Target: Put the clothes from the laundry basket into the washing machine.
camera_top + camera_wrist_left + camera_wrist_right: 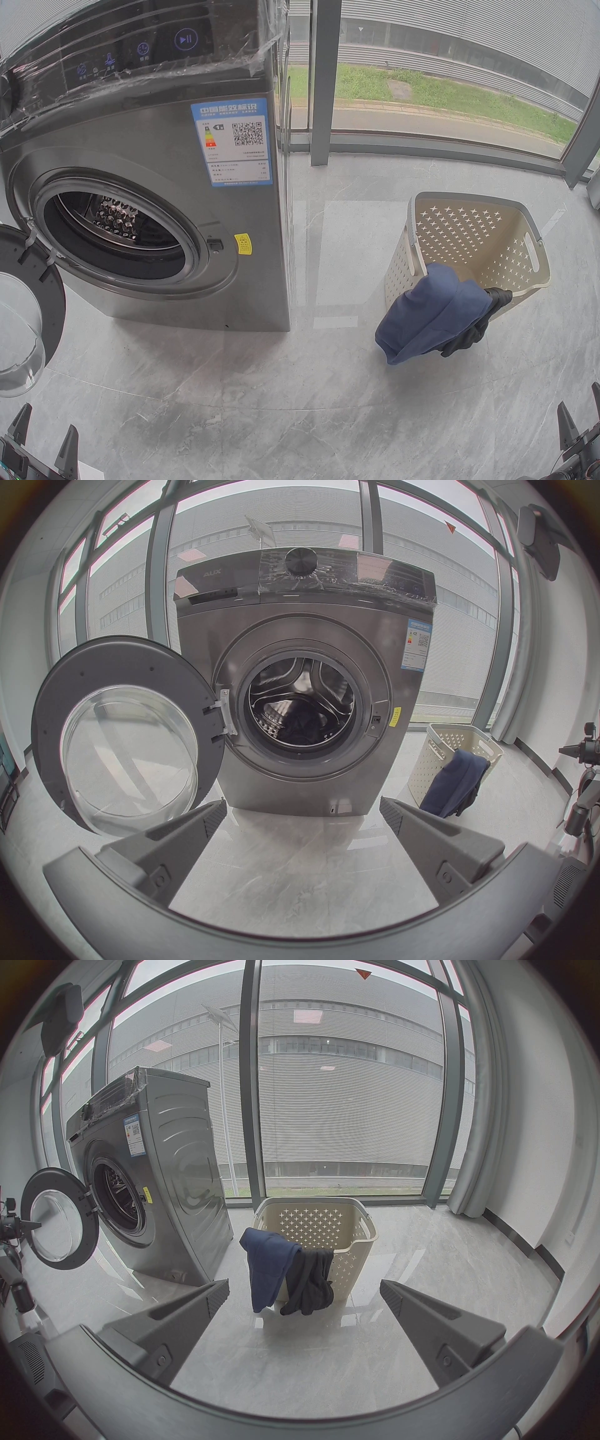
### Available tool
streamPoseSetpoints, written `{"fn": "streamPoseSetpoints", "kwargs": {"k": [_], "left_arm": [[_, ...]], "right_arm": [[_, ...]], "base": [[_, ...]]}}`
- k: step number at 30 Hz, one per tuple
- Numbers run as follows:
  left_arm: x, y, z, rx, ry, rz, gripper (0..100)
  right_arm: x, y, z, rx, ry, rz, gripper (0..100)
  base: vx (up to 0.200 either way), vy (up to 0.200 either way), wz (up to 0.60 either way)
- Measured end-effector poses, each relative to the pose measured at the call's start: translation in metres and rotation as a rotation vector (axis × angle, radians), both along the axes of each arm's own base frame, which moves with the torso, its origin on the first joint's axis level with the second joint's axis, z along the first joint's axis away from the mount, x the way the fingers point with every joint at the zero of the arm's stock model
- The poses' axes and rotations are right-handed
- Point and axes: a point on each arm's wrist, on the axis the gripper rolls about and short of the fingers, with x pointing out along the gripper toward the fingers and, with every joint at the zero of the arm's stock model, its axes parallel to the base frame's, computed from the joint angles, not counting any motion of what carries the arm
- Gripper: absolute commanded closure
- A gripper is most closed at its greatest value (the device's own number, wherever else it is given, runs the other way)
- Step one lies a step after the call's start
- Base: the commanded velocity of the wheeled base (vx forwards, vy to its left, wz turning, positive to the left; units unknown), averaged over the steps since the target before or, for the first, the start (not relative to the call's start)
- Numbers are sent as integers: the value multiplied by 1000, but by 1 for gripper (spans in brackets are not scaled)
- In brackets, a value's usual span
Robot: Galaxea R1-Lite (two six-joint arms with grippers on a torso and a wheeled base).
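1. Your left gripper hangs low over the floor, facing the washing machine and well apart from it. Its fingers are spread wide and hold nothing.
2. Your right gripper hangs low facing the laundry basket, also well apart. Its fingers are spread too, with nothing between them.
3. You have the machine's round door swung fully open to the robot's left, so the drum is exposed.
4. Look into the drum and you find a dark piece of clothing lying at the bottom.
5. The basket stands on the floor to the right of the machine, near the window.
6. A blue garment is draped over the basket's near rim and hangs down its outside.
7. A black garment hangs over the same rim, touching the blue one.
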Motion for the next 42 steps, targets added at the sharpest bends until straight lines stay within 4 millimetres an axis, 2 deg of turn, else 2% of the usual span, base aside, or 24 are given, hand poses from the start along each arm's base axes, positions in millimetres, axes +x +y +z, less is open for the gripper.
{"fn": "streamPoseSetpoints", "kwargs": {"k": [12, 42], "left_arm": [[0, 0, 0, 1, 1, 0, 0], [0, 0, 0, 7, 0, 0, 0]], "right_arm": [[0, 0, 0, -4, 0, 0, 0], [0, 0, 0, -4, 2, -3, 0]], "base": [[0, 0, 0], [0, -200, 0]]}}
